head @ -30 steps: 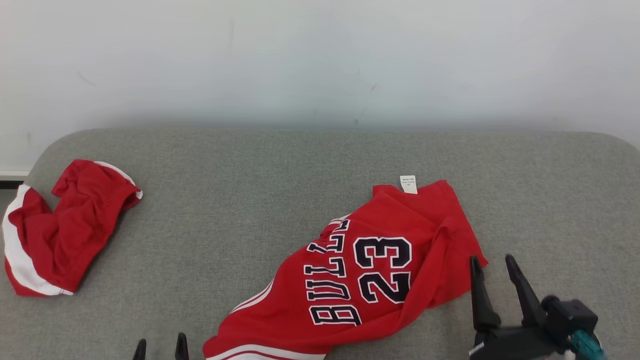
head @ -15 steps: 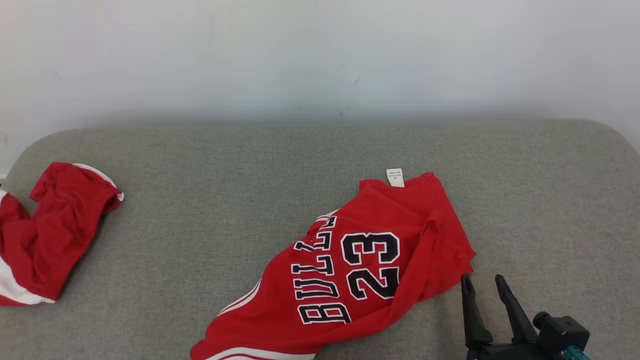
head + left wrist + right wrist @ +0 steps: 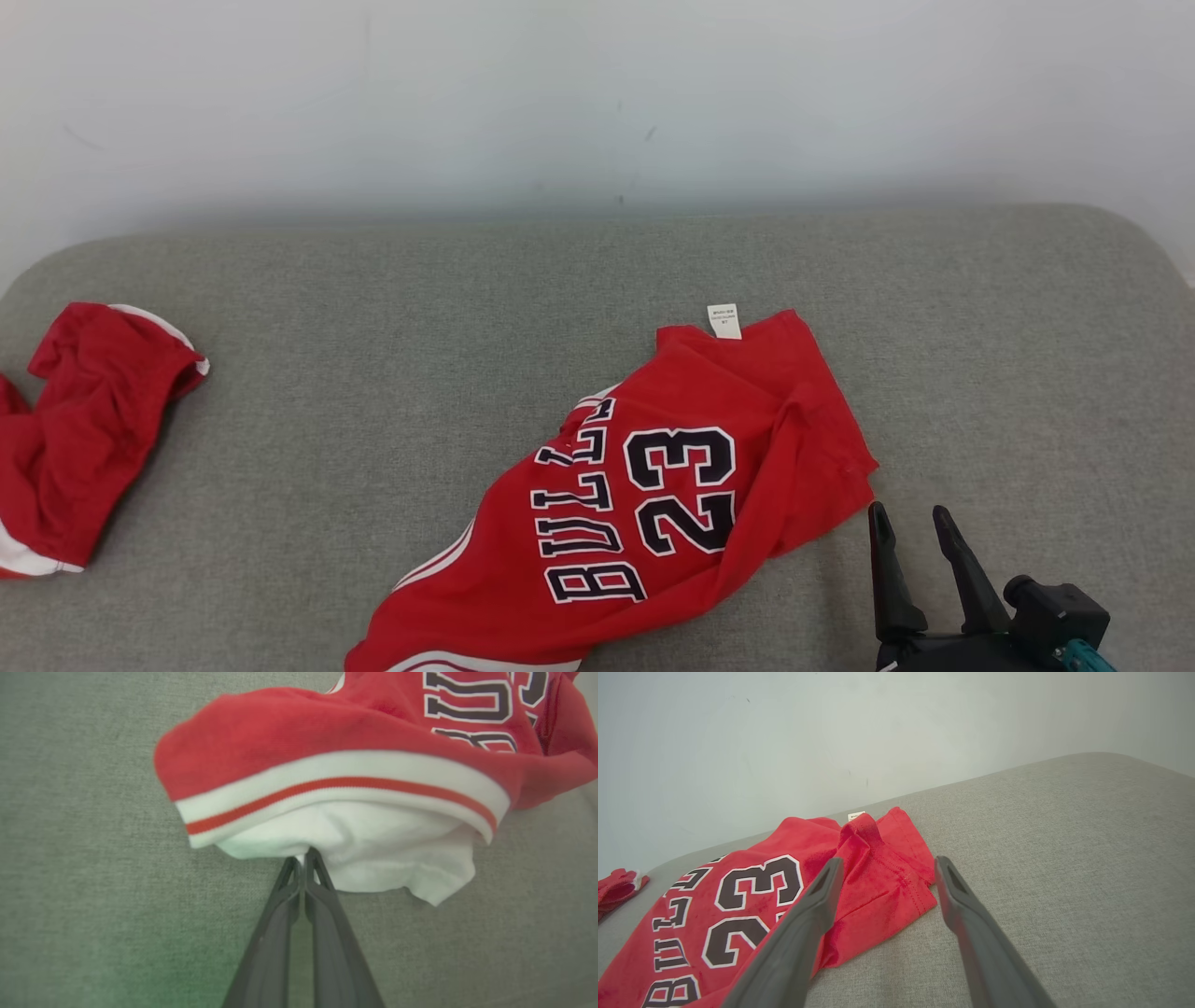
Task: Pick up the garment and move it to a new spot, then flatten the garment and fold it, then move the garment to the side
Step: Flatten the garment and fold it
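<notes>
**A:** Head view first. Where does the garment sit from the right pincer?

**B:** The red garment (image 3: 653,485), lettered "BULLS 23", lies crumpled on the grey desk (image 3: 373,308). It is to the left of the right pincer (image 3: 908,511) and beyond it. Its nearest corner is just beside the left fingertip, a little apart from it. The two fingers stand apart with nothing between them. Another red cloth (image 3: 84,429) lies well off to the left.

**A:** And the left wrist view?

**B:** The left pincer (image 3: 303,856) has its fingers pressed together. The tips are right at the white fabric under the garment's striped hem. I cannot tell whether cloth is pinched between them. The garment spreads beyond the tips, mostly to the right.

**A:** The right wrist view?

**B:** The fingers are wide apart. The garment's corner shows in the gap, and the rest spreads left, behind the left finger. I cannot tell if they touch.
</notes>
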Motion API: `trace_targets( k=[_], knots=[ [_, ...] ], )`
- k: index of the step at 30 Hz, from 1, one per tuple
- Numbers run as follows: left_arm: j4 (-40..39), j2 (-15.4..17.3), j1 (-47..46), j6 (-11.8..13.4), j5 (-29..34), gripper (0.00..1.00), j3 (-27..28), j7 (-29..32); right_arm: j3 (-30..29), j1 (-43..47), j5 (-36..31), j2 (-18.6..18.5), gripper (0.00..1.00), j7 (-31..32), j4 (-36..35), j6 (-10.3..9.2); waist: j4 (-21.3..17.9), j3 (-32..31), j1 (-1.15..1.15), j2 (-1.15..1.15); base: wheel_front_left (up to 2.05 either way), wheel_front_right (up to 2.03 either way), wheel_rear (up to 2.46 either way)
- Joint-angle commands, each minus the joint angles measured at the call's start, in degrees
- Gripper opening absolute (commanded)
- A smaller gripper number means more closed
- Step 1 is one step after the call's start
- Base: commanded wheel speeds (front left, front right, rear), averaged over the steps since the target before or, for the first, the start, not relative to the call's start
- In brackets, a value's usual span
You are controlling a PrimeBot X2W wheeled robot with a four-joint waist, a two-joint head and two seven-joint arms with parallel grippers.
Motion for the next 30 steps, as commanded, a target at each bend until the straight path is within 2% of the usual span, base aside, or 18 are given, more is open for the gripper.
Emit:
trace_targets(
  k=[1, 12, 20, 21, 22, 23, 30],
  knots=[
    [-0.3, 0.8, -0.2, -0.1, -0.1, 0.0, -0.3, -0.2, -0.2, 0.3, 0.2, 0.1, 1.0, -0.2, -0.3, -0.11, 0.5, -0.2, 0.0, 0.0, 0.0, 0.0, 0.0],
    [-9.0, 2.6, 8.1, 0.0, -1.9, 0.0, -5.4, -0.2, -0.1, 1.2, 1.9, 0.1, 1.0, -0.2, -0.4, -0.11, 4.5, -1.6, 0.0, 0.0, 0.0, 0.0, 0.0],
    [-9.8, 3.9, 13.3, 0.0, -5.2, 0.0, -5.8, 1.6, -0.5, 1.7, 2.4, 0.1, 1.0, -0.2, -0.4, -0.11, 5.9, -1.8, 0.0, 0.0, 0.0, 0.0, 0.0],
    [-9.7, 3.9, 13.1, 0.0, -5.7, 0.29, -5.4, 1.5, -0.4, 1.8, 2.4, 0.1, 1.0, -0.2, -0.2, -0.11, 6.0, -1.9, 0.0, 0.0, 0.0, 0.0, 0.0],
    [-9.6, 4.0, 12.9, 0.0, -6.0, 0.81, -5.3, 1.4, -0.2, 1.9, 2.4, 0.1, 1.0, -0.2, -0.1, -0.11, 6.0, -2.0, 0.0, 0.0, 0.0, 0.0, 0.0],
    [-9.6, 4.1, 12.7, 0.0, -6.3, 1.0, -5.1, 1.3, -0.1, 1.9, 2.4, 0.1, 1.0, -0.2, 0.0, -0.11, 6.0, -2.0, 0.0, 0.0, 0.0, 0.0, 0.0],
    [-14.3, 5.1, 11.6, 0.3, -6.8, 1.0, -2.6, 0.0, -0.4, 2.1, 2.3, 0.1, 1.0, -0.2, 0.1, -0.11, 5.8, -2.5, 0.0, 0.0, 0.0, 0.0, 0.0]
  ],
)
